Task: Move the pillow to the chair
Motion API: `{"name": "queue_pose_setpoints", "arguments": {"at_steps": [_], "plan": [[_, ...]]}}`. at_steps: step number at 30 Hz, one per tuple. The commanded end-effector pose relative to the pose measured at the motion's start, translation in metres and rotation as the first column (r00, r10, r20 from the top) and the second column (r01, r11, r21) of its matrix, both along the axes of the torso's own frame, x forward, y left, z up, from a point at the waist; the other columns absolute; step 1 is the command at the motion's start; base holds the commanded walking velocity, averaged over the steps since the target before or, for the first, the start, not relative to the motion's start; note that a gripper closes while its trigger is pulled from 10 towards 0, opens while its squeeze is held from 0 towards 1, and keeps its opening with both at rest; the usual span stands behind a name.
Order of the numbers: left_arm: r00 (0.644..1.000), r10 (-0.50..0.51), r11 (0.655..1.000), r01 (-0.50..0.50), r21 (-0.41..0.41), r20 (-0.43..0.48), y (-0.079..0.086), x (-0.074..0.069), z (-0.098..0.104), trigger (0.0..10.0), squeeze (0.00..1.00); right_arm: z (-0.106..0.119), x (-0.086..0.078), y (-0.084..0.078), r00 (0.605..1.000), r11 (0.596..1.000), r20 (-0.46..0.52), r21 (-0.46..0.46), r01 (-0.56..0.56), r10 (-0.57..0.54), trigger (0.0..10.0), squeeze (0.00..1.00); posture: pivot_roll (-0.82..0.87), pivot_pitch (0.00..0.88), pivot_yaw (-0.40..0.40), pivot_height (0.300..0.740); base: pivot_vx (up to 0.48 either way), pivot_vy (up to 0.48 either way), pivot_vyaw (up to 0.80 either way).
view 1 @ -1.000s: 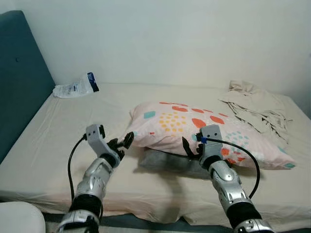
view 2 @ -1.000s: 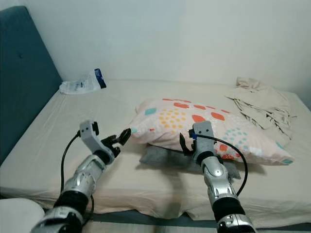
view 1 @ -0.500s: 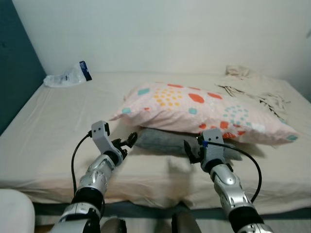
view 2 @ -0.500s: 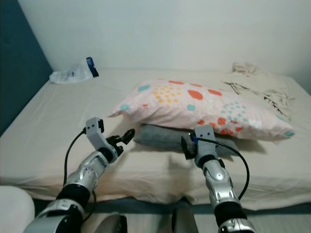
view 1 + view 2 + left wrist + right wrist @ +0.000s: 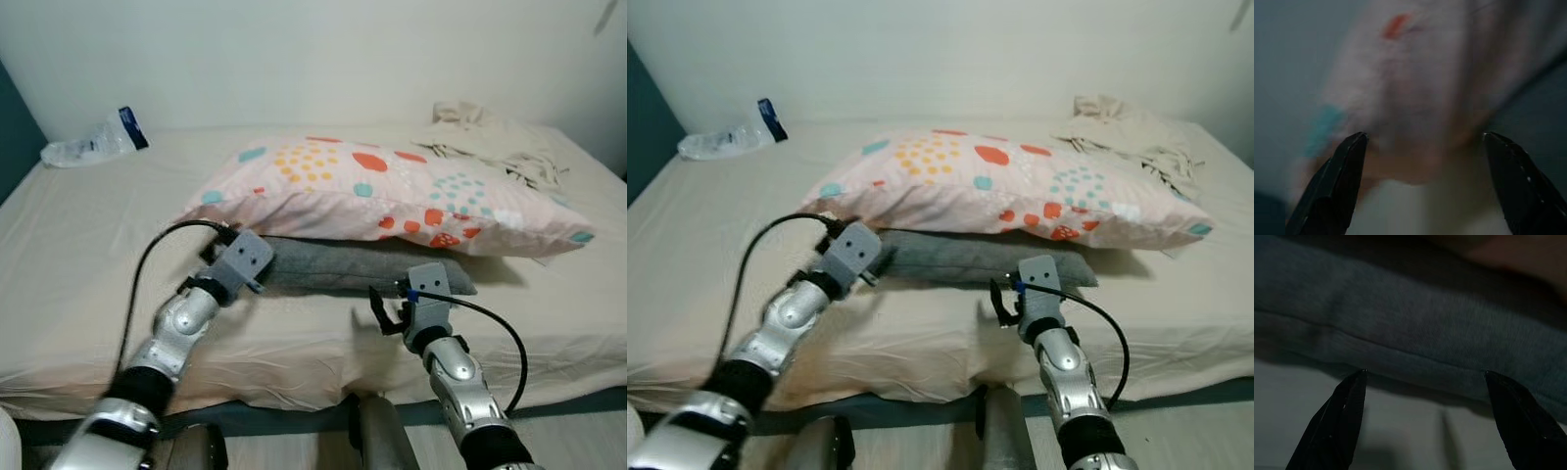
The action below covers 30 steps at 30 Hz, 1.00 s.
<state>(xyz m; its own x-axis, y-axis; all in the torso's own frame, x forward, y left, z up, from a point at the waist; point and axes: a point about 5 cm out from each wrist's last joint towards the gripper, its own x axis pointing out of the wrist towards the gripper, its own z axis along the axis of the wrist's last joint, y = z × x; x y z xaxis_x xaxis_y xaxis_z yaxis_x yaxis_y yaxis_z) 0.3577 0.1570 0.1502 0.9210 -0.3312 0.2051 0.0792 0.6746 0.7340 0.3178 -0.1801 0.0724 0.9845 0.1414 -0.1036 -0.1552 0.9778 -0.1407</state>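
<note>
Left gripper (image 5: 1420,191) advanced to pillow (image 5: 392,191) corner, fingers spread, arm outstretched

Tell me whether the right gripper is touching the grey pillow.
Apart. In the right wrist view the open right gripper has both fingertips short of the grey pillow, though they overlap its lower edge in the picture.

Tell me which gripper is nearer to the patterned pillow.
Left. The left gripper, fingers open, is right at the near-left corner of the patterned pillow. The right gripper, also open, faces the grey pillow underneath, short of the patterned one.
</note>
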Motion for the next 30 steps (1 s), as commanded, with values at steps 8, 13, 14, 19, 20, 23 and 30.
{"name": "queue_pose_setpoints", "arguments": {"at_steps": [8, 13, 14, 19, 20, 23, 30], "plan": [[0.958, 0.128, 0.956, -0.188, 0.224, 0.255, 0.016, 0.015, 0.028, 10.0, 0.00, 0.002, 0.000, 0.002, 1.000, 1.000, 0.008, -0.009, -0.007, 0.007, 10.0, 0.00, -0.08, 0.174, 0.010, 0.581, 0.000, 0.000, 0.00], [0.948, 0.115, 0.959, -0.184, 0.216, 0.296, 0.015, 0.018, 0.034, 10.0, 0.00, 0.004, 0.000, 0.000, 1.000, 1.000, 0.011, -0.019, -0.006, 0.006, 10.0, 0.00, -0.09, 0.182, 0.011, 0.581, 0.000, 0.000, 0.00], [0.979, 0.147, 0.987, -0.154, 0.039, 0.143, 0.016, 0.022, 0.030, 10.0, 0.00, 0.004, 0.000, 0.000, 1.000, 1.000, 0.011, -0.021, -0.006, 0.007, 10.0, 0.00, -0.09, 0.183, 0.013, 0.581, 0.000, 0.000, 0.00], [0.935, -0.068, 0.590, -0.244, -0.769, -0.348, 0.020, 0.034, 0.008, 10.0, 0.00, 0.004, -0.001, -0.001, 1.000, 1.000, 0.005, -0.022, -0.009, 0.009, 10.0, 0.00, -0.09, 0.188, 0.009, 0.581, 0.000, 0.000, 0.00], [0.886, -0.233, 0.367, -0.303, -0.880, -0.402, 0.018, 0.036, 0.002, 10.0, 0.00, 0.003, -0.001, 0.000, 1.000, 1.000, 0.000, -0.023, -0.013, 0.013, 10.0, 0.00, -0.09, 0.189, 0.005, 0.581, 0.000, 0.000, 0.00], [0.837, -0.439, 0.033, -0.349, -0.937, -0.327, 0.015, 0.039, 0.005, 10.0, 0.00, 0.002, -0.002, 0.002, 1.000, 0.999, -0.008, -0.027, -0.024, 0.024, 10.0, 0.00, -0.08, 0.191, -0.001, 0.581, 0.000, 0.000, 0.00], [0.864, -0.457, -0.308, -0.376, -0.874, -0.211, 0.028, 0.042, 0.010, 10.0, 0.00, 0.002, -0.001, 0.006, 0.999, 0.999, -0.009, -0.028, -0.039, 0.039, 10.0, 0.00, -0.09, 0.196, 0.002, 0.581, 0.000, 0.000, 0.00]]}}
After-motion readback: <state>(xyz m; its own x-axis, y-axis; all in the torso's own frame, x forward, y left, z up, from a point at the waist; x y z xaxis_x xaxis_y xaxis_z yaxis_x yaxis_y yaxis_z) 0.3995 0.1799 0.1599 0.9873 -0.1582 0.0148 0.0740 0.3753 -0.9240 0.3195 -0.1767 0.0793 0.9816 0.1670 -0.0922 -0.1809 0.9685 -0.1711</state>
